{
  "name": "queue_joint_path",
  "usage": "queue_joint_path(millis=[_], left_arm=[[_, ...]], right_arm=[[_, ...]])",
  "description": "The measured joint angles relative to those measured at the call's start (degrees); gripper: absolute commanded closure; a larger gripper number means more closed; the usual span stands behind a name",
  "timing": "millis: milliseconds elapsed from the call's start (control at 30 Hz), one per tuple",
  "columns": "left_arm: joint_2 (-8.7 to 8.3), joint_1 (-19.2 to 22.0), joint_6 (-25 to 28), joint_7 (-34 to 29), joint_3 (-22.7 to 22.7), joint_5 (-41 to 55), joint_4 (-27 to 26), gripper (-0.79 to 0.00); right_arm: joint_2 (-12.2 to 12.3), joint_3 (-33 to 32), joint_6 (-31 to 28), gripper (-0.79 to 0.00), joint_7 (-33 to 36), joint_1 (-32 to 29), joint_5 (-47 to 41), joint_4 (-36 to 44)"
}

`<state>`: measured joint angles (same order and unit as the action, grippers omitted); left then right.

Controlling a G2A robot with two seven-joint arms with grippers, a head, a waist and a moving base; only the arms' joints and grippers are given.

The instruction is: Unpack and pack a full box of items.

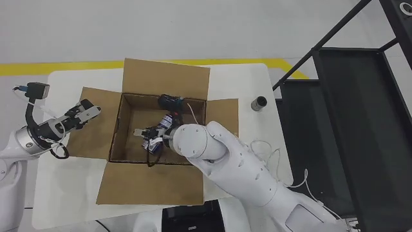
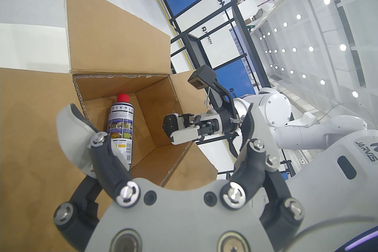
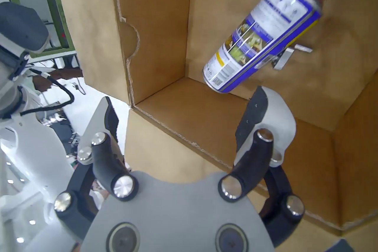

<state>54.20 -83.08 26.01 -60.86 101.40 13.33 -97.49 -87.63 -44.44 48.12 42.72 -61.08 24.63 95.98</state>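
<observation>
My right gripper, jaws wide, in brown cardboard box; left gripper wide too. Off-centre pinch could roll the blue red-capped spray can at 1 o'clock.

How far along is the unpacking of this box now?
Done: the brown cardboard box is open, and one small dark cylinder stands on the white table beside it, probably unpacked. In hand: nothing; the right end effector hangs open over the box, near the blue spray can with red cap. Left: that can and the small silver metal item beside it, then repacking.
</observation>
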Motion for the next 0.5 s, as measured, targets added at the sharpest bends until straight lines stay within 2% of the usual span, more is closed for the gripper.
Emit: queue_joint_path(millis=[167,267,500], left_arm=[[0.00,0.00,0.00,0.00,0.00,0.00,0.00,-0.785],[0.00,0.00,0.00,0.00,0.00,0.00,0.00,-0.785],[0.00,0.00,0.00,0.00,0.00,0.00,0.00,-0.785]], right_arm=[[-2.40,0.29,3.69,-0.785,-7.40,2.76,-6.82,-8.14],[-3.55,1.24,6.23,-0.785,-8.56,4.96,-9.39,-12.21],[-3.89,1.46,6.54,-0.785,-8.80,5.60,-10.36,-12.97]])
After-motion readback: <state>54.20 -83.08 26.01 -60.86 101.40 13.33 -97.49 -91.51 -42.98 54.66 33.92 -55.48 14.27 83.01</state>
